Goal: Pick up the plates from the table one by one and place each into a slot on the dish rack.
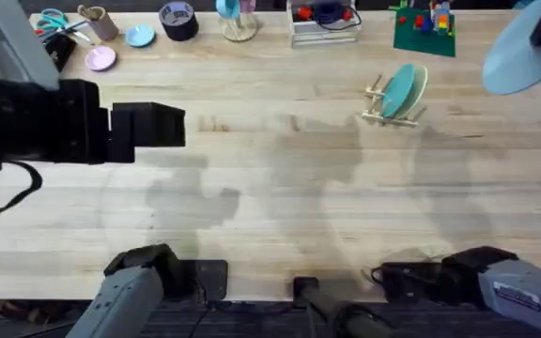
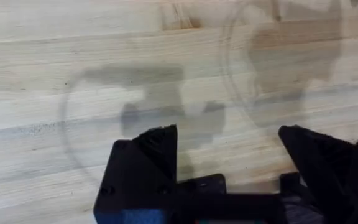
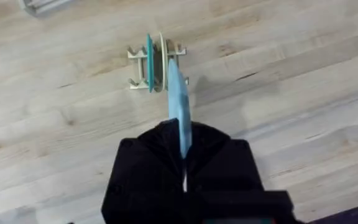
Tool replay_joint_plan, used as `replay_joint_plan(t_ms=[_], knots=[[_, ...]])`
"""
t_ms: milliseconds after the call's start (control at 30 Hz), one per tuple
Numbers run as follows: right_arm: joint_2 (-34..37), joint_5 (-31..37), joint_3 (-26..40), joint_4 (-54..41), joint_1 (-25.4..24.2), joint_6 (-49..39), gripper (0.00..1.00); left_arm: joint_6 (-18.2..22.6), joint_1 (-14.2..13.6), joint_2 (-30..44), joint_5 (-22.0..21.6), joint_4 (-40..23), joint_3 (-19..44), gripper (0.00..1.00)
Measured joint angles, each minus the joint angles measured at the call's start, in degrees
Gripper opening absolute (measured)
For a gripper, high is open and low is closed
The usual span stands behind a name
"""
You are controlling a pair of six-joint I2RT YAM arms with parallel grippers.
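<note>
Jaws pinch thin pale blue plate [image 3: 178, 109] edge-on.

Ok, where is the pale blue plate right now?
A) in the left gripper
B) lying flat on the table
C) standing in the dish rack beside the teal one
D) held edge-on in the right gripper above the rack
D: the right gripper is shut on the pale blue plate, edge-on over the dish rack, where the teal plate already stands.

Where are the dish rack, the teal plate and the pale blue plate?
dish rack [image 1: 380, 105]: overhead view, pegs at its left end.
teal plate [image 1: 399, 91]: overhead view, its face, standing in the rack.
pale blue plate [image 3: 179, 112]: right wrist view, its edge.
</note>
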Motion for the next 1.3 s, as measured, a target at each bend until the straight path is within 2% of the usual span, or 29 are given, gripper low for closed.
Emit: replay_joint_plan(t_ms=[200, 933, 1300], knots=[[2.32, -0.01, -0.01, 0.64, 0.00, -0.36, 0.031, 0.00, 0.00, -0.01, 0.00, 0.01, 0.00, 0.993], [2.44, -0.02, 1.10, 0.86, 0.00, -2.11, 0.031, 0.00, 0.00, 0.01, 0.00, 0.01, 0.00, 0.993], [5.68, -0.04, 1.37, 1.05, 0.00, -2.50, 0.031, 0.00, 0.00, -0.01, 0.00, 0.01, 0.00, 0.993]])
